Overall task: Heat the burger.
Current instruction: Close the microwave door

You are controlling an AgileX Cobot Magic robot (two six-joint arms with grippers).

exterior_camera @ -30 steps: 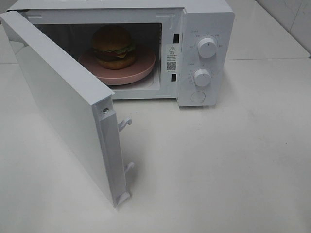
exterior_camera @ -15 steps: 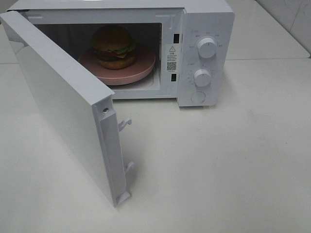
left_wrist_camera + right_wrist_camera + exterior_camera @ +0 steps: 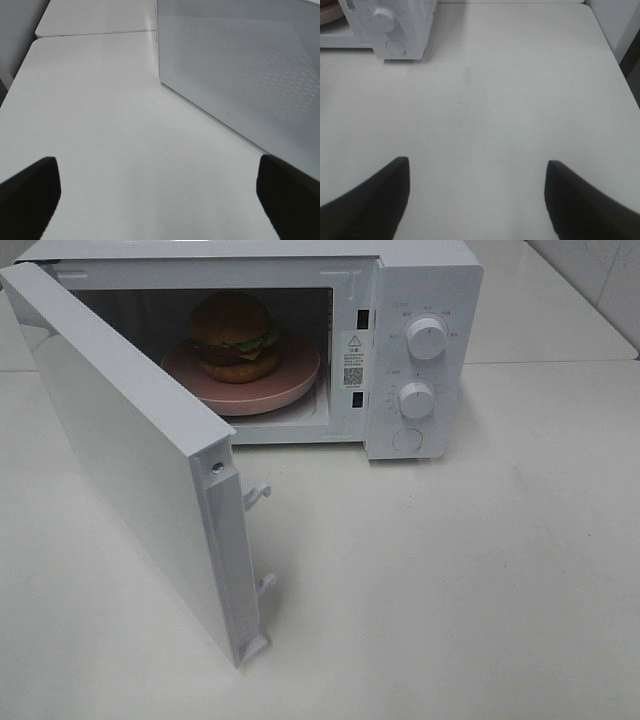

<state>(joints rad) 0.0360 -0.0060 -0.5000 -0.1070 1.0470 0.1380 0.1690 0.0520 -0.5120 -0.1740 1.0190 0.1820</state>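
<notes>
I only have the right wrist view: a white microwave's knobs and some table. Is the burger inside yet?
Observer: Yes. The glossy golden-brown burger sits on a flat pink round plate inside the white microwave.
Operator: Is the door shut?
Observer: No. The white microwave door stands wide open, swung out on the left.
Operator: And the left arm?
Observer: The left gripper is open and holds nothing, facing the door's dotted outer panel.
</notes>
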